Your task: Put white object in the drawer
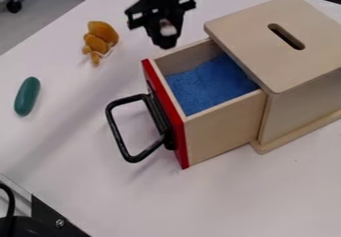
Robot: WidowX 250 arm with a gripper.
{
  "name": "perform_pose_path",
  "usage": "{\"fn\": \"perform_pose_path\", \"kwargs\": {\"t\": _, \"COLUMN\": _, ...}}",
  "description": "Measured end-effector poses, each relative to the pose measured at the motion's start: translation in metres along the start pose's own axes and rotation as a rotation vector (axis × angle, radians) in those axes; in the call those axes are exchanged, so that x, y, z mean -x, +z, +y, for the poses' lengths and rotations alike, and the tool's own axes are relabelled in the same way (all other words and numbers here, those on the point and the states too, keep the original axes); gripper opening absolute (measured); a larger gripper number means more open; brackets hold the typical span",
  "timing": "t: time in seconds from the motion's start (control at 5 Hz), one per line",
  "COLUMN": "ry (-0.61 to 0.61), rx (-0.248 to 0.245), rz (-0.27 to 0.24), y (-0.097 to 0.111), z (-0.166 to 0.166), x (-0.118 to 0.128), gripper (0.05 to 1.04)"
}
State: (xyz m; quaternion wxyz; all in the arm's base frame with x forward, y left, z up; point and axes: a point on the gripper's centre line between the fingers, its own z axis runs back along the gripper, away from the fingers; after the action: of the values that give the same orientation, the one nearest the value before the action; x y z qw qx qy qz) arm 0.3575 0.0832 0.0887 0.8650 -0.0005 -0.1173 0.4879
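Note:
The black gripper [166, 38] hangs near the top, just behind the open drawer's back left corner, and is shut on a small white object [168, 29]. Only part of that object shows between the dark fingers. The drawer [223, 129] is pulled out of the wooden box [303, 94]; it has a red front, a black handle and a blue lining on its floor. From this view, the gripper appears higher than the drawer's rim.
A yellow-orange plush toy [100, 38] lies left of the gripper. The green oblong object [27, 96] is at the far left. The drawer's black loop handle [117, 133] juts out over the white table [220, 201]. Dark equipment [47, 221] occupies the lower left corner.

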Motion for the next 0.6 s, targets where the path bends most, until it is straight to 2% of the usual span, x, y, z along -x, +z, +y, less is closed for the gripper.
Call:
{"fn": "perform_pose_path", "kwargs": {"t": 0.2, "ry": -0.001, "rx": 0.027, "rz": -0.036, "y": 0.041, "z": -0.002, "x": 0.017, "gripper": 0.395}}
{"fn": "perform_pose_path", "kwargs": {"t": 0.4, "ry": -0.063, "rx": 0.075, "rz": -0.027, "y": 0.069, "z": -0.002, "x": 0.052, "gripper": 0.394}}
{"fn": "perform_pose_path", "kwargs": {"t": 0.6, "ry": -0.112, "rx": 0.084, "rz": -0.018, "y": 0.077, "z": 0.008, "x": 0.076, "gripper": 0.395}}
